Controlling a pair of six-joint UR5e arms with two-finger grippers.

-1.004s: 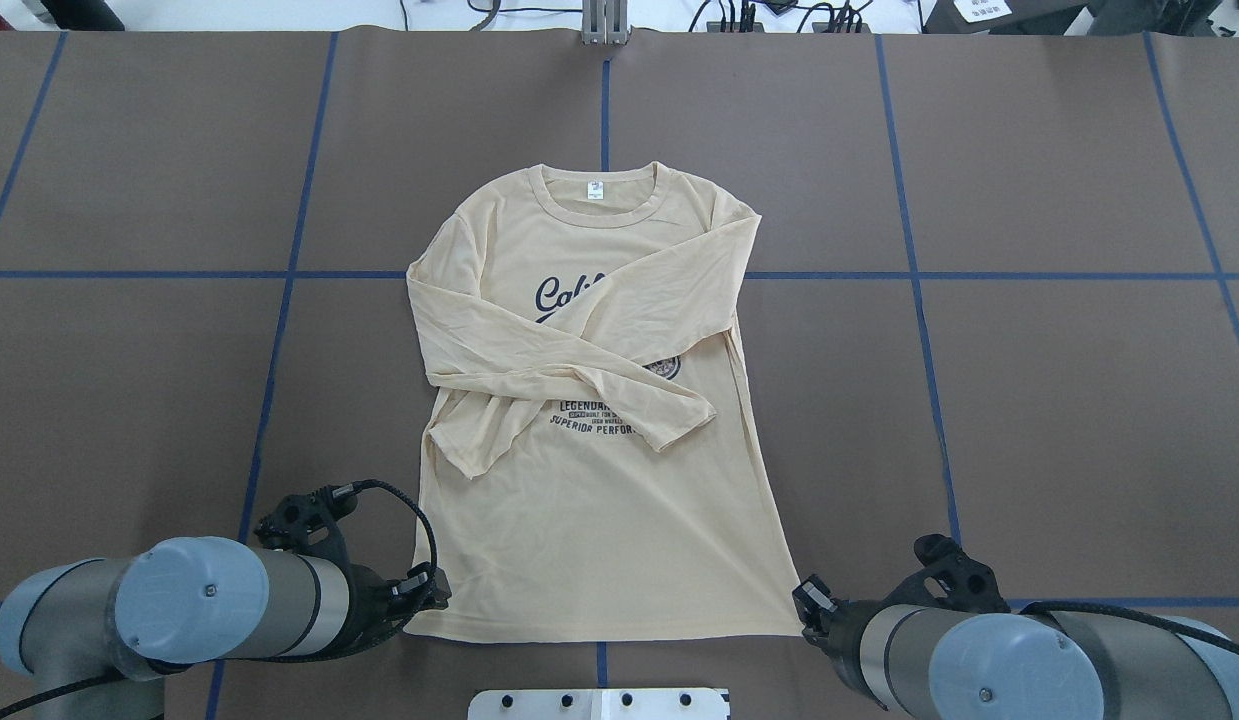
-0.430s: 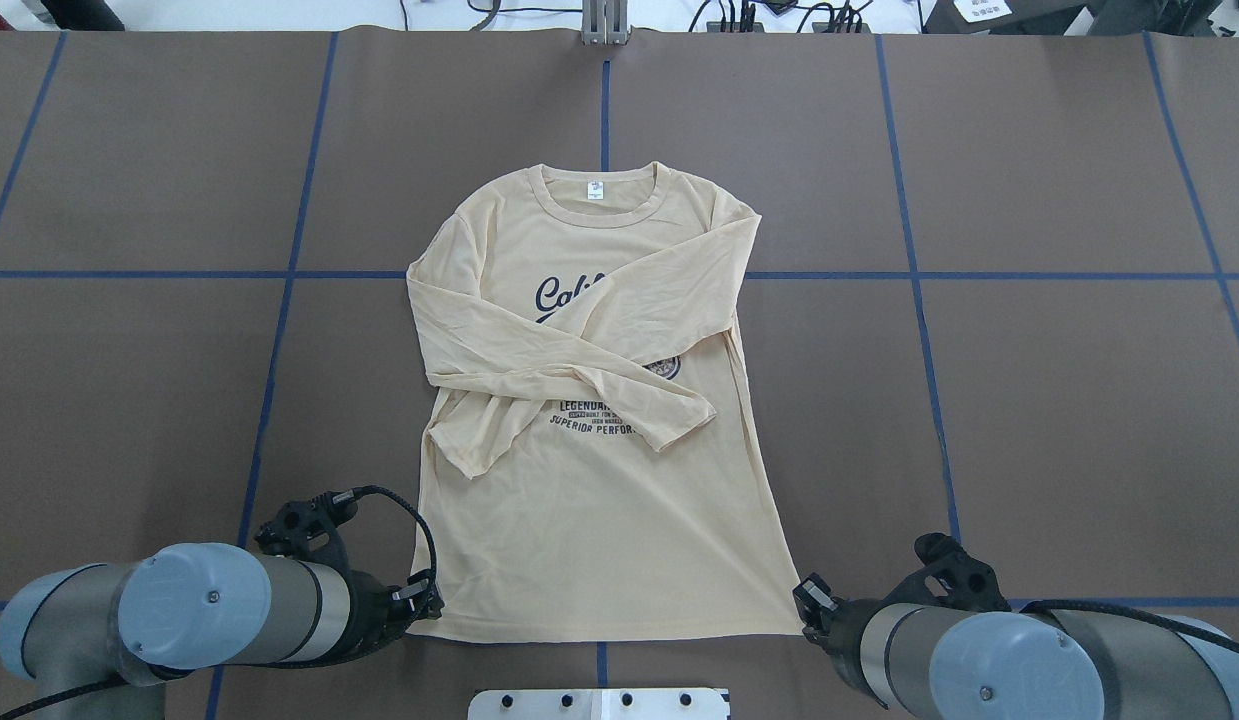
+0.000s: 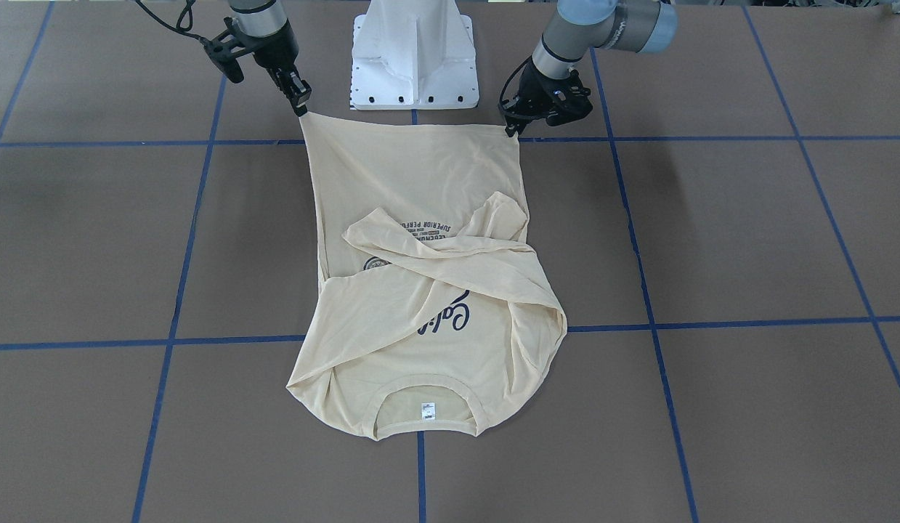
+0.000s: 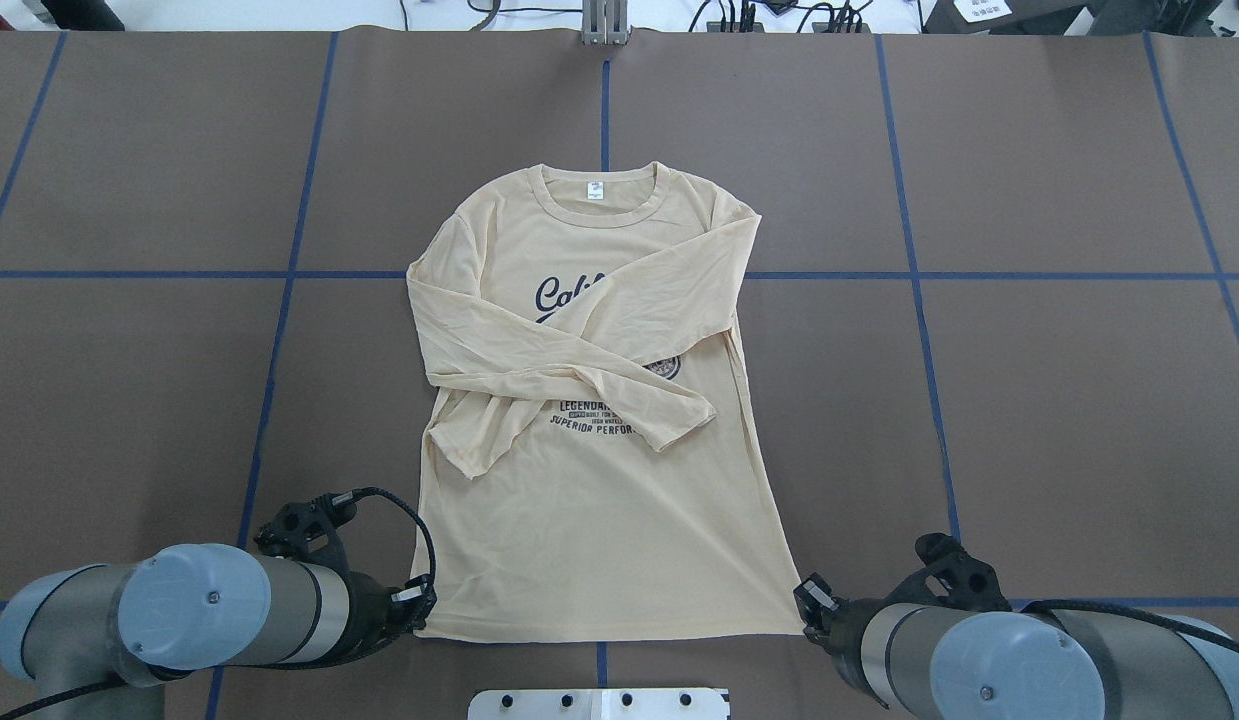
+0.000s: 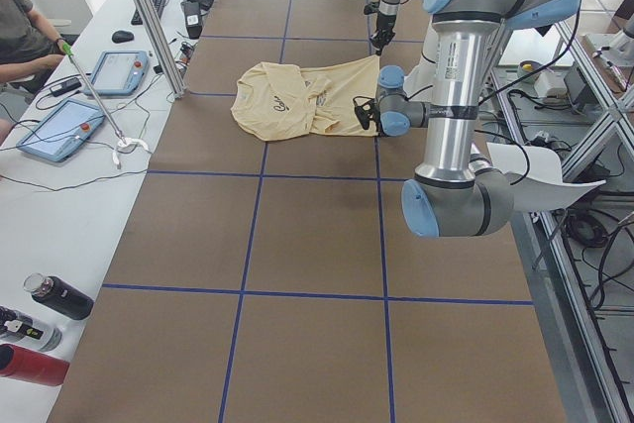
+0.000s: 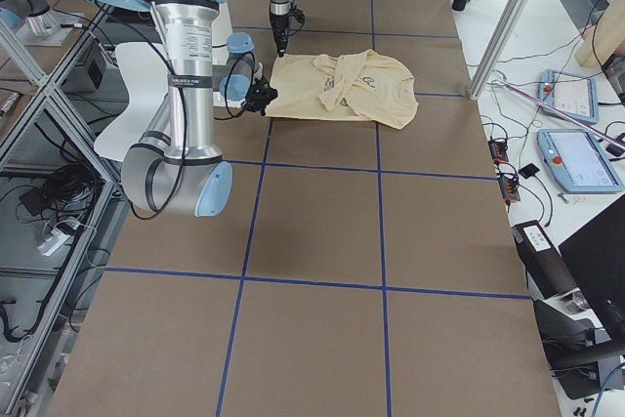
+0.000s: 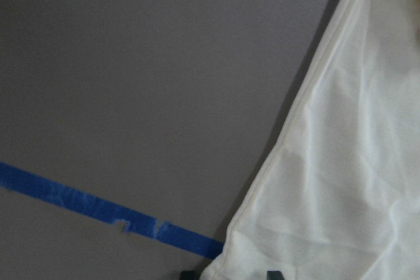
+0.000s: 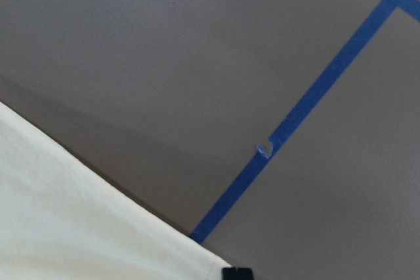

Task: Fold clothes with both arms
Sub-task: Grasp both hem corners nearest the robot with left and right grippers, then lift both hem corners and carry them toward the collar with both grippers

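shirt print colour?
Navy, on the pale cream-yellow shirt; clearest in the overhead exterior view.

Shirt (image 4: 599, 540): you've got it flat on the desk (image 4: 1059, 400), centre, collar at far edge, hem nearest robot base (image 3: 415, 54).
Sleeves: both folded in, crossed over chest; one fr. robot's left lies on top.
L hand (image 4: 419, 612): at hem corner on robot's left, touching cloth.
R hand (image 4: 809, 612): at hem corner on robot's right, touching cloth.
Arms: either side of base, shirt btwn them.
Tablets (image 5: 79, 111): past shirt's collar end, opposite robot.
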